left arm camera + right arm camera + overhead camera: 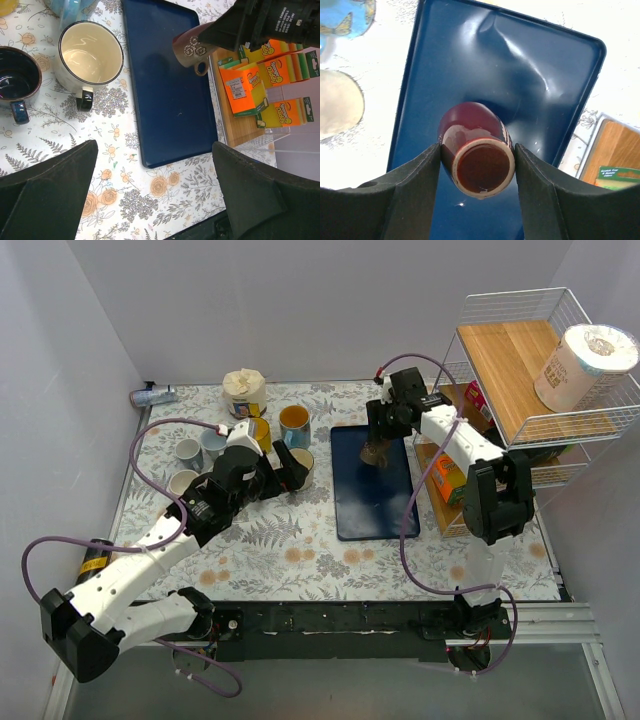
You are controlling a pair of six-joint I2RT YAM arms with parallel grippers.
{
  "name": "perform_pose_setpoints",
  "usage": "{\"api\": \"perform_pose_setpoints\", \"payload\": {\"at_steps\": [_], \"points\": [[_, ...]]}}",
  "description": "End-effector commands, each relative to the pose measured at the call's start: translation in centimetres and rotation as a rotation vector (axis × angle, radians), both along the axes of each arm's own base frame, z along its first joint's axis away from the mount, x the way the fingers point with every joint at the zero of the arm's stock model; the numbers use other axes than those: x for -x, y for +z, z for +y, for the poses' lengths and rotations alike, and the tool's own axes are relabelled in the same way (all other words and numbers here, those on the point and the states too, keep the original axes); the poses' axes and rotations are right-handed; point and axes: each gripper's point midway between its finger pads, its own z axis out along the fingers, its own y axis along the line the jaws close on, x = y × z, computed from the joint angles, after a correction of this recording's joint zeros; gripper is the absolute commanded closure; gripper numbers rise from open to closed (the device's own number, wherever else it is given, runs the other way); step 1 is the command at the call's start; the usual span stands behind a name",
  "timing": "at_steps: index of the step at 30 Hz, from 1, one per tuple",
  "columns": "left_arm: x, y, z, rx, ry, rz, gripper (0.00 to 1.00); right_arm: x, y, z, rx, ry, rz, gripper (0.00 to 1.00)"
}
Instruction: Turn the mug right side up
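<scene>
A dark red mug point(475, 145) with white patterning is clamped between my right gripper's point(477, 156) fingers over the blue tray point(530, 75). Its unglazed base faces the wrist camera and its mouth points away toward the tray. In the left wrist view the mug point(190, 47) hangs tilted near the tray's point(165, 100) right edge, handle downward. From above, the right gripper point(378, 445) is over the far part of the tray point(370, 505). My left gripper point(285, 468) is open and empty, just left of the tray; its jaws point(154, 150) stand wide apart over the floral cloth.
Several upright mugs stand left of the tray, among them a cream mug point(91, 52), a dark blue mug point(17, 75) and a yellow-lined mug point(294, 422). Orange sponge packs point(245, 85) sit right of the tray. A wire shelf point(520, 370) with a paper roll point(585, 365) stands at the right.
</scene>
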Motion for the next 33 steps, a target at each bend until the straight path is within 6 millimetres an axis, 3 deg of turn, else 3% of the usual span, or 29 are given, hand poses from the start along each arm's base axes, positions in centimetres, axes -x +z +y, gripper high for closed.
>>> {"api": "perform_pose_setpoints", "payload": {"at_steps": [1,3,6,10,16,17,21,28,33], "points": [[0.6,0.7,0.1,0.021,-0.012,-0.019,0.02,1.8,3.3,1.4,-0.129,-0.018,-0.009,0.99],[0.8,0.6,0.0,0.028,-0.023,-0.02,0.02,2.8,3.5,1.9,-0.17,-0.013,0.007,0.99],[1.1,0.6,-0.7,0.048,-0.059,-0.023,0.02,4.0,6.1,3.5,-0.301,-0.003,0.001,0.99],[1.6,1.3,-1.8,0.093,-0.128,-0.057,0.02,6.1,12.1,6.1,-0.542,0.049,-0.089,0.99],[3.3,3.4,-3.7,0.175,-0.288,-0.149,0.02,8.6,17.3,8.0,-0.78,0.034,-0.055,0.99],[3.5,3.6,-3.9,0.187,-0.304,-0.155,0.02,9.0,17.0,8.1,-0.802,0.025,-0.036,0.99],[4.1,4.7,-4.9,0.243,-0.369,-0.194,0.02,10.3,19.7,9.2,-0.961,0.015,-0.02,0.99],[3.6,9.2,-6.1,0.401,-0.383,-0.331,0.02,13.3,24.1,10.8,-1.186,0.048,0.02,0.99],[2.6,9.8,-6.3,0.495,-0.328,-0.315,0.02,15.0,26.2,11.9,-1.313,0.019,0.051,0.99]]}}
